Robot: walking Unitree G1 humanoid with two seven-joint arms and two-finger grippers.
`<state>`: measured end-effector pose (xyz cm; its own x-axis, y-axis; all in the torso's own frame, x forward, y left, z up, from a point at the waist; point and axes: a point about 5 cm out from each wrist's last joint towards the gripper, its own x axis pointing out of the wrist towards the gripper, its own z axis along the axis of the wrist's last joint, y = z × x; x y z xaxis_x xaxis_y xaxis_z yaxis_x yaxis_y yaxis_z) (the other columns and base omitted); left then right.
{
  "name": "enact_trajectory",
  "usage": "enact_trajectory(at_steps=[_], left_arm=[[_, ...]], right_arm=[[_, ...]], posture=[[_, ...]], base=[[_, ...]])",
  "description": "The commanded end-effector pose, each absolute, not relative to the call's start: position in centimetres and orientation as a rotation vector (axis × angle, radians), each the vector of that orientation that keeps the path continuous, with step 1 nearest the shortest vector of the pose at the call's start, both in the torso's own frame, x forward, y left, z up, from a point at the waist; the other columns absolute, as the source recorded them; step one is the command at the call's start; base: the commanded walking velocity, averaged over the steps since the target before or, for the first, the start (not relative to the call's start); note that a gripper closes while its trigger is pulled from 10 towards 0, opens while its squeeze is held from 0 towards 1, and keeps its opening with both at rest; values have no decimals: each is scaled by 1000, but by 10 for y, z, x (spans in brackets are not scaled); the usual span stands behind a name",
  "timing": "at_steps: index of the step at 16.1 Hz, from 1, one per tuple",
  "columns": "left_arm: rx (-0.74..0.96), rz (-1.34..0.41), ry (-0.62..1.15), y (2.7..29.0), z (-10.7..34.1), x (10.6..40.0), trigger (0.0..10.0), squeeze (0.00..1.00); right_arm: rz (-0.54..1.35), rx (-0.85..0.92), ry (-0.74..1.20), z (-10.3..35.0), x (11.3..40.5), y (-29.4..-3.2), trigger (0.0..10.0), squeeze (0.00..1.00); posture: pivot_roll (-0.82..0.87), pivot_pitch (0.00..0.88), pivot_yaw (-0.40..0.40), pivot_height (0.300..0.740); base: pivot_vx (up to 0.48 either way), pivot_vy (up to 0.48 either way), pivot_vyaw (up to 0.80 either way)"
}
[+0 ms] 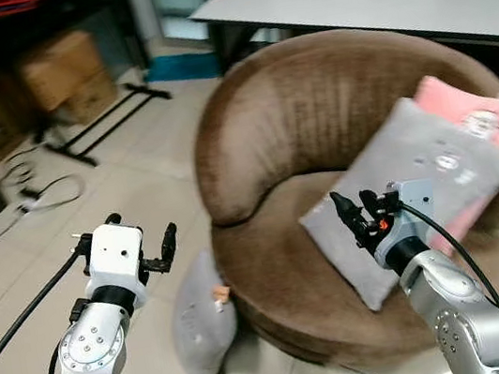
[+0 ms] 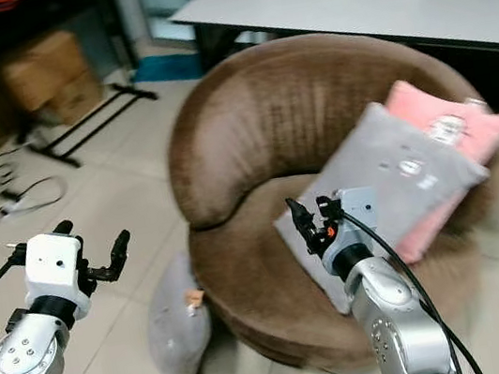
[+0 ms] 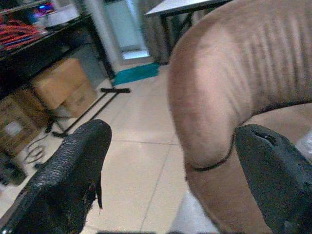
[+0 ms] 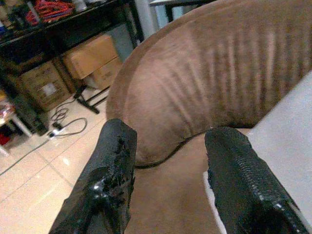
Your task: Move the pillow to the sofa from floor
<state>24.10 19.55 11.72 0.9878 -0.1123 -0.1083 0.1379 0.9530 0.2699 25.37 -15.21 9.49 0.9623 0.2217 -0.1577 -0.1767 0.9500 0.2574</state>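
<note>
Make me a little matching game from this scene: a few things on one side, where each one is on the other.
Things:
1. pink pillow
2. grey pillow with a tag
3. cardboard boxes
4. right hand

Places:
a. on the floor, against the sofa's base
b. under the dark shelf
c. over the sofa seat, open
d. on the sofa, behind a bigger grey pillow

Pairs: 1-d, 2-a, 3-b, 4-c
</note>
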Motion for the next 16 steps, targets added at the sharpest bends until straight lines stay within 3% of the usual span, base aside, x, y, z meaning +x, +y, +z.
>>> enact_trajectory(at_steps=[1, 4, 14, 16], left_arm=[[276, -110, 88, 197, 119, 240, 10000, 0], [275, -103, 85, 197, 119, 240, 10000, 0], [278, -108, 85, 195, 119, 241, 10000, 0], [270, -105, 72, 195, 120, 241, 10000, 0]], right_arm=[[198, 253, 181, 99, 256, -154, 10000, 0], [188, 252, 193, 97, 257, -154, 10000, 0], [136, 278, 220, 95, 258, -157, 10000, 0], [140, 281, 224, 95, 258, -156, 10000, 0]], posture=[[-6, 0, 20, 740], [-5, 0, 18, 740], [-6, 0, 17, 740], [-5, 0, 14, 740]], base=[[0, 0, 775], [0, 302, 769], [0, 329, 0], [0, 0, 0]])
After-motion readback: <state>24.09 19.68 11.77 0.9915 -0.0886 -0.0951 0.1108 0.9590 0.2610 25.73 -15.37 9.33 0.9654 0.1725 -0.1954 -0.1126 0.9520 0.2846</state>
